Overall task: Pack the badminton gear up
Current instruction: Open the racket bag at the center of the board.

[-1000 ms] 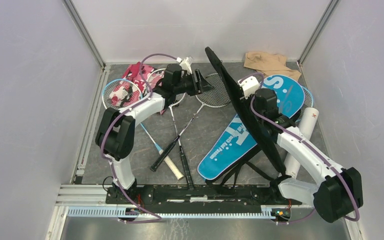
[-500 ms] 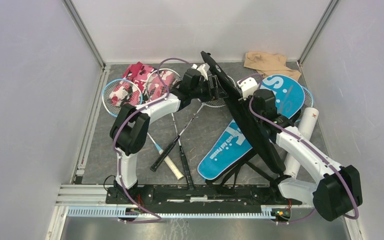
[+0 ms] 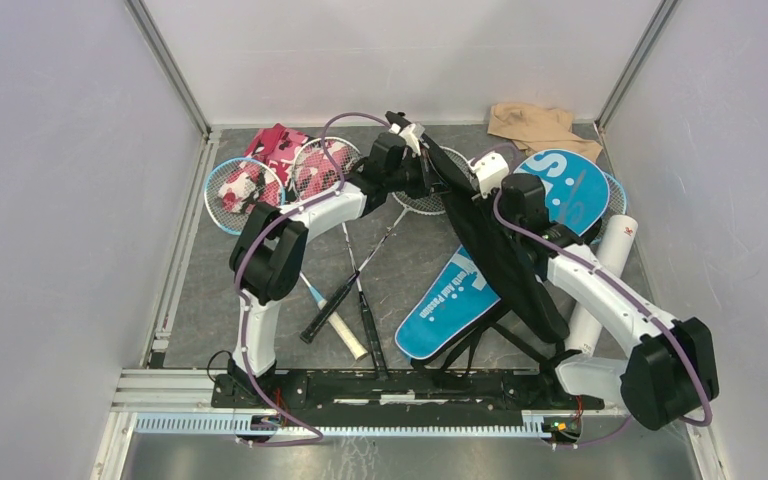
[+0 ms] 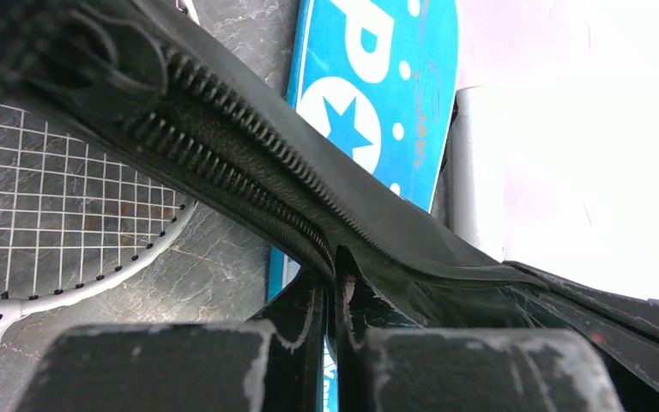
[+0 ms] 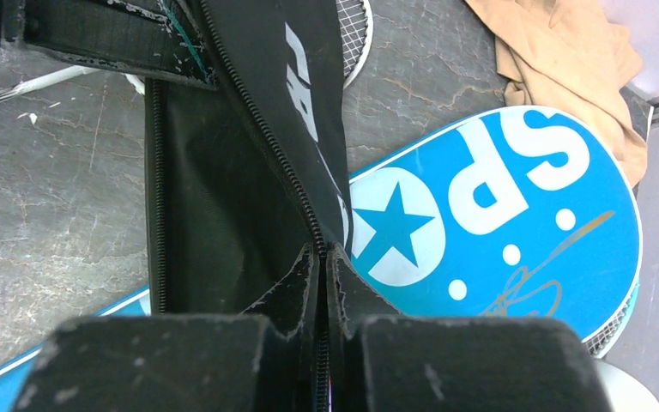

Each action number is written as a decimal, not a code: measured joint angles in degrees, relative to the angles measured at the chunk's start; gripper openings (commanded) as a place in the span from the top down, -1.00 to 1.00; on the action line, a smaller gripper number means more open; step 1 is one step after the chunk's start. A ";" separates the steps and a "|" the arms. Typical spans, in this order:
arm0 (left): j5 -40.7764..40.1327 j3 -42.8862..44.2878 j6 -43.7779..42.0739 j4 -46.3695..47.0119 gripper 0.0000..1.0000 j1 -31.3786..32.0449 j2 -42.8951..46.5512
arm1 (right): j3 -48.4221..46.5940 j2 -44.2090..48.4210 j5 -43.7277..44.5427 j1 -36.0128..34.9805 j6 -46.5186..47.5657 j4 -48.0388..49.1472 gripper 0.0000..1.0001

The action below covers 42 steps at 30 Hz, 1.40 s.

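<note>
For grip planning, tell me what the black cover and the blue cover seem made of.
Black cover: likely woven synthetic fabric, matte; it folds limply and carries a sewn-in zipper. Blue cover: probably coated fabric or vinyl, smooth with slight sheen; its white print looks crisp.

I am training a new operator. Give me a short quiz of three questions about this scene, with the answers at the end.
1. True or false: the left gripper and the right gripper are both shut on the black cover.
2. The flat cover with the word SPORT is: A red; B blue; C green.
3. Fill in: in the top view, the white tube lies to the ___ of the flat cover.

Key: 1 true; 2 B; 3 right.
</note>
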<state>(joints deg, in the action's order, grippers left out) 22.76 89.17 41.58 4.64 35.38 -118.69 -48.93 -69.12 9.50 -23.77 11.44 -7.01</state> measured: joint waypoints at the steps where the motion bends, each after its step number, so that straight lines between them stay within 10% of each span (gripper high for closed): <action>1: 0.33 0.04 -0.02 0.15 0.96 -0.02 0.00 | -0.72 -0.74 0.00 0.00 0.44 -0.37 0.79; 11: 2.40 1.31 -0.46 -0.31 0.96 0.09 0.24 | -3.67 -5.20 -4.33 0.02 2.12 -1.75 0.34; 20: 4.33 3.63 -0.72 -1.38 0.96 0.11 0.24 | -5.31 -7.48 -4.96 0.02 3.43 -3.10 0.32; 28: 4.46 3.63 -0.94 -1.84 0.96 0.11 0.24 | -8.39 -10.75 -4.17 0.02 5.64 -2.97 1.00; 42: 7.41 4.94 -8.28 -7.15 -0.61 -3.61 0.24 | -11.82 -8.63 11.17 0.02 -2.49 -2.49 1.00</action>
<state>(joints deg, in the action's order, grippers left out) 30.17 94.11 33.30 -2.50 31.77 -118.45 -60.75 -77.76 20.67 -23.75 8.95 -9.50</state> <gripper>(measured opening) 0.686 0.022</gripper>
